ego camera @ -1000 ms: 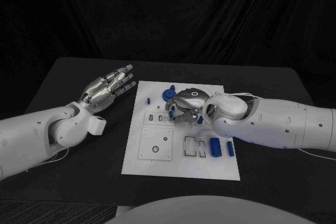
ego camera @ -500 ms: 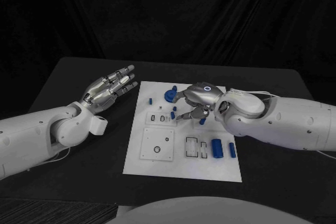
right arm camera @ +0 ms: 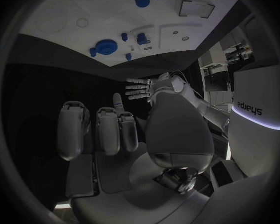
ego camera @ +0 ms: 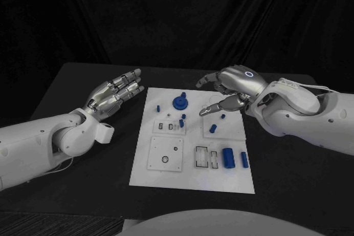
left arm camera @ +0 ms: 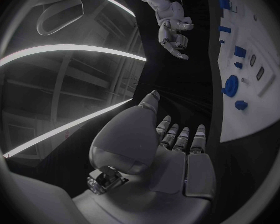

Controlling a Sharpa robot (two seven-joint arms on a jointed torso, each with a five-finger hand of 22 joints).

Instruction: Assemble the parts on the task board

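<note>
i'm hovering right hand above task board, fingers loosely apart, holding nothing; left hand flat open, empty. risking knocking blue knob w/ careless descent.

Right hand, fingers apart and empty, faces task board.

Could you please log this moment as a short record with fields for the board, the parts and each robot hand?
board: white task board lying flat mid-table
parts: blue round part at the far end; two blue cylinders lying near the right edge; small blue pieces between
left robot hand: open, fingers straight, beside the board's far left corner, holding nothing
right robot hand: above the board's far right area, fingers apart, holding nothing
</note>
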